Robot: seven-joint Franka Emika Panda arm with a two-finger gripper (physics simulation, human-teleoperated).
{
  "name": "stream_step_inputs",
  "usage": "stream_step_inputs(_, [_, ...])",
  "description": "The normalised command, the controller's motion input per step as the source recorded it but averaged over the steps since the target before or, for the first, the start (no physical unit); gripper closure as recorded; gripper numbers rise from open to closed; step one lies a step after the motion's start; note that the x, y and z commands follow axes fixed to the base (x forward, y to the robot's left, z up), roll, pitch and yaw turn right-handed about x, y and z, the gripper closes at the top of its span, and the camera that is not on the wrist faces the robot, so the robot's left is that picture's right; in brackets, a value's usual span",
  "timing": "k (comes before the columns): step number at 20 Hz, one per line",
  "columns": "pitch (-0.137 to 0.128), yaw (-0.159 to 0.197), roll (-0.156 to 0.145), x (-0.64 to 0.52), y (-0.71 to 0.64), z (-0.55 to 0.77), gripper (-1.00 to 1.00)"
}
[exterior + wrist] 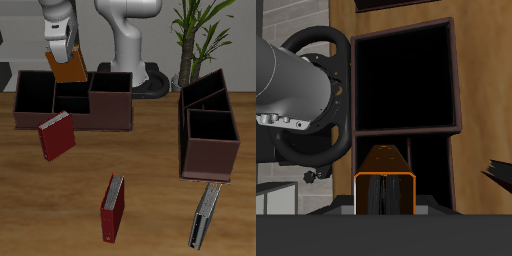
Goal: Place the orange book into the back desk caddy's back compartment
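- The gripper [65,62] hangs over the back caddy [75,100], its jaws closed on the orange book [68,68].
- The book [386,178] is tilted, in the air above the caddy's cells, its lower edge near the rim.
- Two red books [56,134] lie on the tabletop [150,170].

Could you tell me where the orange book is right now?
The orange book is held in the gripper, raised above the back desk caddy, over its cells at the far rim.
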Motion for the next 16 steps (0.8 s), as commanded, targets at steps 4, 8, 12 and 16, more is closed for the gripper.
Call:
stream_step_inputs(4, [0.013,0.009,-0.005,0.04,0.00,-0.06,1.00])
stream_step_inputs(8, [0.020,-0.010,-0.008,0.04,0.01,-0.10,1.00])
stream_step_inputs(12, [0.038,-0.003,0.003,0.00,0.05,-0.17,1.00])
stream_step_inputs(16, [0.042,0.001,0.003,0.01,0.06,-0.18,1.00])
